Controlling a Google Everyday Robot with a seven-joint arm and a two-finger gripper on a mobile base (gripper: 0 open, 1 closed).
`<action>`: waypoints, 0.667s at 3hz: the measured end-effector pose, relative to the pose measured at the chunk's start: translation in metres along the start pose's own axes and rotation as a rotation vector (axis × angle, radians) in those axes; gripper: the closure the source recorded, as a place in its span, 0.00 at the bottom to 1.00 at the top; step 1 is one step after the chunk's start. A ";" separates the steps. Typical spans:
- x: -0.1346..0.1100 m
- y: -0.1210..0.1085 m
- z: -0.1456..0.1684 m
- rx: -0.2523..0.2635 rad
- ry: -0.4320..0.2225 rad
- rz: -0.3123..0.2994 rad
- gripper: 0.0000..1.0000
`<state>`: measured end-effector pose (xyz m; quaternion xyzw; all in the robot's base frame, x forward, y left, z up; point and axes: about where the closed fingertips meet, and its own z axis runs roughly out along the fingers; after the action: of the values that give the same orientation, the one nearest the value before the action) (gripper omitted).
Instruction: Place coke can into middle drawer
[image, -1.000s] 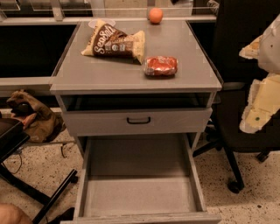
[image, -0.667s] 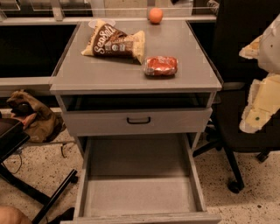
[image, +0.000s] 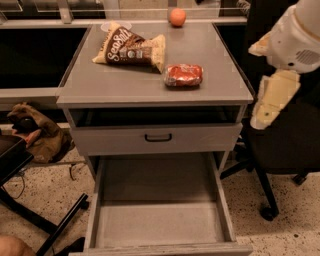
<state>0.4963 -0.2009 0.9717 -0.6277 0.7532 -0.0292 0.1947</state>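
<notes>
The coke can (image: 183, 75) lies on its side on the grey cabinet top (image: 100, 82), right of centre. The middle drawer (image: 159, 222) is pulled out at the bottom front, and its flat grey floor holds nothing. My gripper (image: 267, 107) hangs off the cream and white arm at the right edge of the camera view. It is beside the cabinet's right front corner, higher than the cabinet top, to the right of the can and apart from it. It holds nothing that I can see.
A brown-and-cream snack bag (image: 131, 49) lies at the back left of the top, and an orange fruit (image: 177, 17) sits at the back edge. A closed drawer front with a black handle (image: 158, 137) is above the open drawer. A black chair (image: 280, 150) stands to the right. A brown bag (image: 37, 132) lies on the floor to the left.
</notes>
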 end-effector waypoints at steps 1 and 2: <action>-0.009 -0.055 0.036 -0.006 -0.063 -0.032 0.00; -0.020 -0.112 0.078 -0.039 -0.111 -0.028 0.00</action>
<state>0.6287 -0.1900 0.9374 -0.6426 0.7327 0.0173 0.2234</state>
